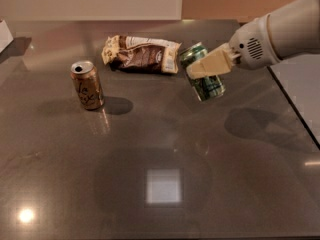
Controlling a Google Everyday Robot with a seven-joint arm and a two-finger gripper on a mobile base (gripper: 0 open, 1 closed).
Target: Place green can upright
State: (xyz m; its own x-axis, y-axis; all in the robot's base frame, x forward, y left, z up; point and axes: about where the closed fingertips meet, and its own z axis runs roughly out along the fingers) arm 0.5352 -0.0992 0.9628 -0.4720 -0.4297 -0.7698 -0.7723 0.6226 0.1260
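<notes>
The green can has a green patterned body and a silver top. It hangs above the dark table, tilted with its top leaning back and to the left. My gripper reaches in from the right and is shut on the can around its upper half, one tan finger across its front. The can's shadow lies on the table to the lower right.
A brown-gold can stands upright at the left. A brown and white snack bag lies flat to the left of the green can. The table's right edge runs diagonally next to a lighter surface. A white box corner sits at the far left.
</notes>
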